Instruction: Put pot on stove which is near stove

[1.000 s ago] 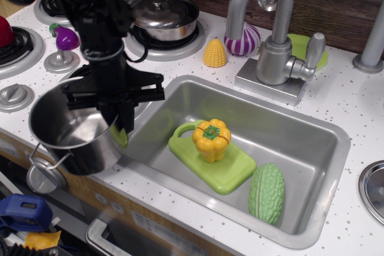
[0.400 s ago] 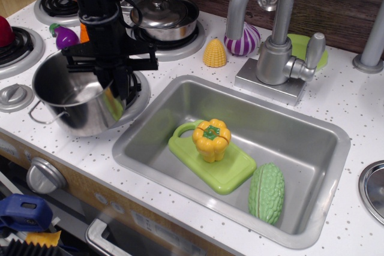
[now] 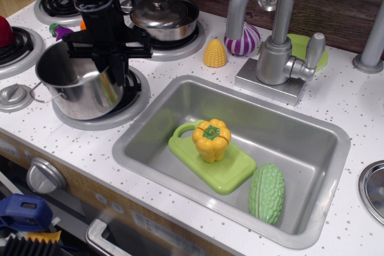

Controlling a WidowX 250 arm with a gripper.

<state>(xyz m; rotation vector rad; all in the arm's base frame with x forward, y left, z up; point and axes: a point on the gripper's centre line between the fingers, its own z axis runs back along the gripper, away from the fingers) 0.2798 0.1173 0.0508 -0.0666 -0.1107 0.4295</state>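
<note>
The tall shiny steel pot [image 3: 77, 88] stands upright over the front stove burner [image 3: 123, 114], whose light-grey disc shows around its base on the right and front. I cannot tell if the pot rests on the burner or hangs just above it. My black gripper [image 3: 113, 67] comes down from above and is shut on the pot's right rim, one finger inside and one outside. A wire loop handle sticks out on the pot's left.
A lidded steel pan [image 3: 163, 17] sits on the back burner. A purple eggplant [image 3: 60, 30], a corn cob [image 3: 215, 53] and an onion [image 3: 245, 39] lie nearby. The sink [image 3: 144, 125] to the right holds a yellow pepper [image 3: 211, 139], a green board and a gourd [image 3: 267, 193]. The faucet [image 3: 270, 28] stands behind it.
The gripper has carried the pot from over the counter's front edge back, onto the front burner. The pot now stands upright instead of tilted.
</note>
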